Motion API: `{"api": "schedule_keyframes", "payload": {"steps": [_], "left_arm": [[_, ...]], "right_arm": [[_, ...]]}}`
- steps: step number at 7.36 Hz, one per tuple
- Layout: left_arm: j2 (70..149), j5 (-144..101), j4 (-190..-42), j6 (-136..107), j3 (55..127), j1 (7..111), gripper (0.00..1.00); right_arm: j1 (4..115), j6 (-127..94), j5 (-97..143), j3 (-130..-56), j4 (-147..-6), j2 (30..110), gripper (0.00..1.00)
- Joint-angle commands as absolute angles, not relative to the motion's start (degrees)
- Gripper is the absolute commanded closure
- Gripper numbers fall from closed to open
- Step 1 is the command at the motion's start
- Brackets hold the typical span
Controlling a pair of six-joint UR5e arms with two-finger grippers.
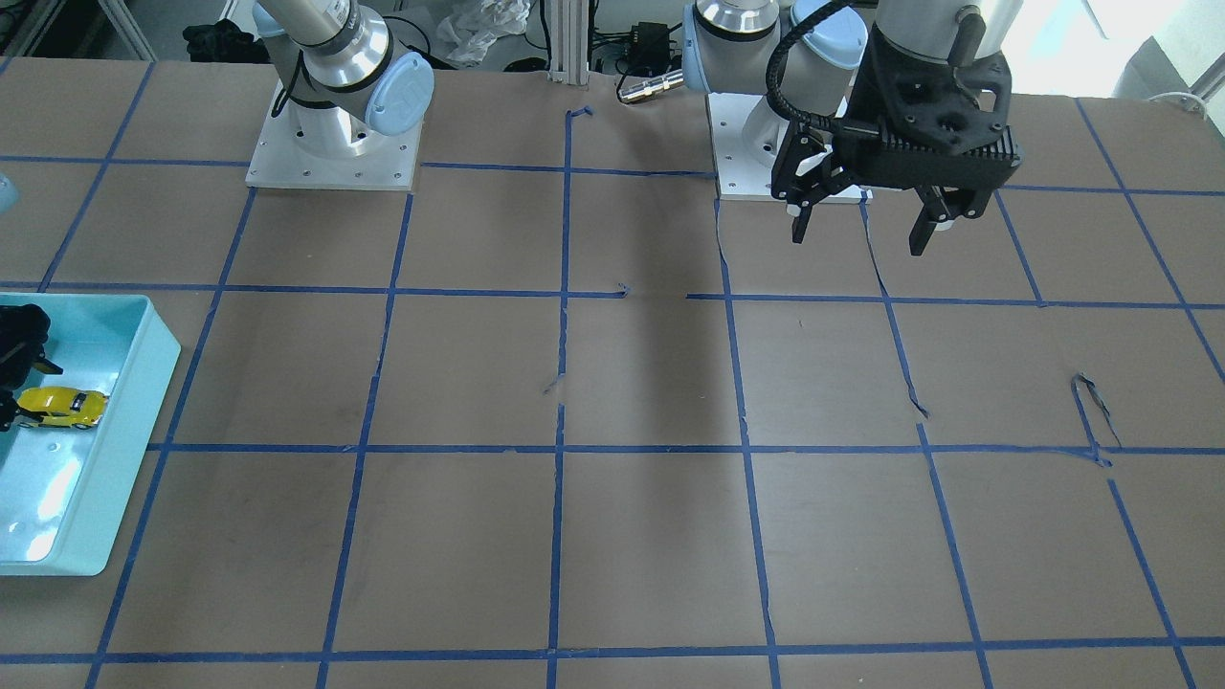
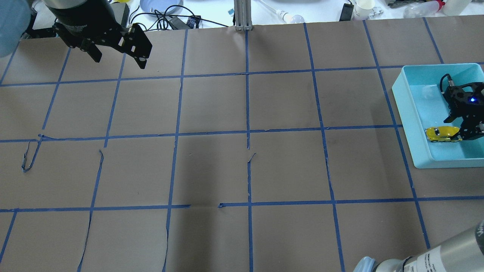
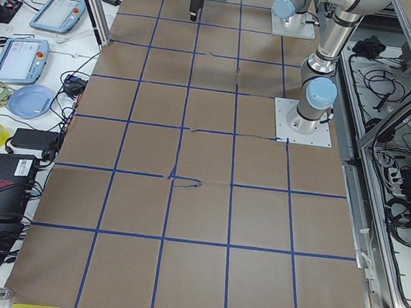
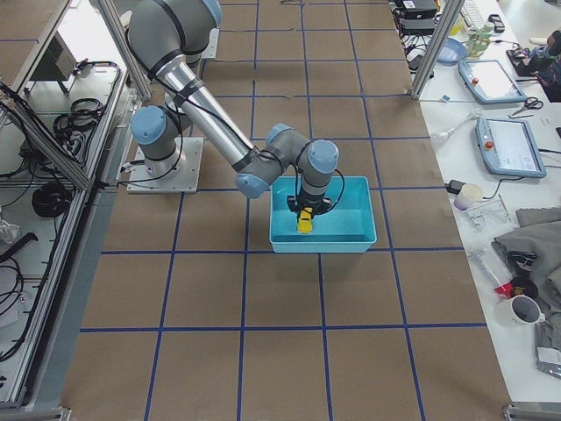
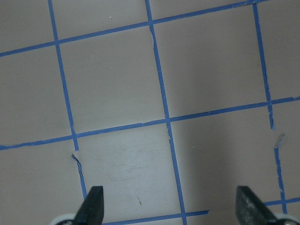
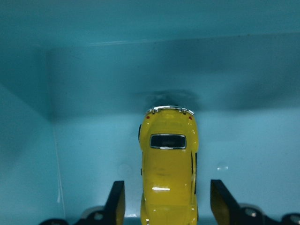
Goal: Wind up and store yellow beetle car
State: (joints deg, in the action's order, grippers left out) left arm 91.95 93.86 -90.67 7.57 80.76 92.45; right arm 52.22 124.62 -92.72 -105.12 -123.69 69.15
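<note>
The yellow beetle car [image 6: 168, 164] lies on the floor of the light-blue bin [image 2: 406, 113], near one wall. It also shows in the front view [image 1: 62, 407], the overhead view [image 2: 442, 133] and the right side view [image 4: 304, 221]. My right gripper [image 6: 168, 206] is low inside the bin. Its fingers stand open on either side of the car's front half, with a gap on each side. My left gripper [image 2: 120, 62] is open and empty, held high above the table near its own base, and also shows in the front view [image 1: 858, 239].
The table is brown paper with a blue tape grid. The bin [image 1: 158, 373] sits well in from the table's edge on my right side. The arm bases [image 1: 330, 153] stand at the robot's edge. Cables and clutter lie beyond the far edge [image 2: 170, 19].
</note>
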Motion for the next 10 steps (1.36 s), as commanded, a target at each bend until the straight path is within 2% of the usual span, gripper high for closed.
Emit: {"api": "schedule_keyframes", "payload": {"steps": [1, 4, 6, 9, 10], "left_arm": [[91.8, 94.0, -90.7, 7.7, 81.1, 92.4, 0.0], [91.7, 93.9, -90.7, 7.7, 81.0, 92.4, 0.0], [91.7, 93.9, -90.7, 7.7, 81.0, 92.5, 0.0], [91.6, 93.8, -90.6, 7.7, 80.9, 91.8, 0.0], [91.6, 93.8, -90.6, 7.7, 80.8, 92.0, 0.0]], "right_arm": [[52.8, 123.6, -92.6, -103.5, -122.7, 73.0, 0.0], [56.1, 109.0, -88.5, -101.3, -110.4, 85.7, 0.0], [63.2, 91.4, -88.5, -95.7, -98.4, 91.1, 0.0], [77.9, 64.7, -88.6, -84.7, -85.3, 91.5, 0.0], [82.7, 53.1, -89.4, -83.0, -84.6, 91.2, 0.0]]}}
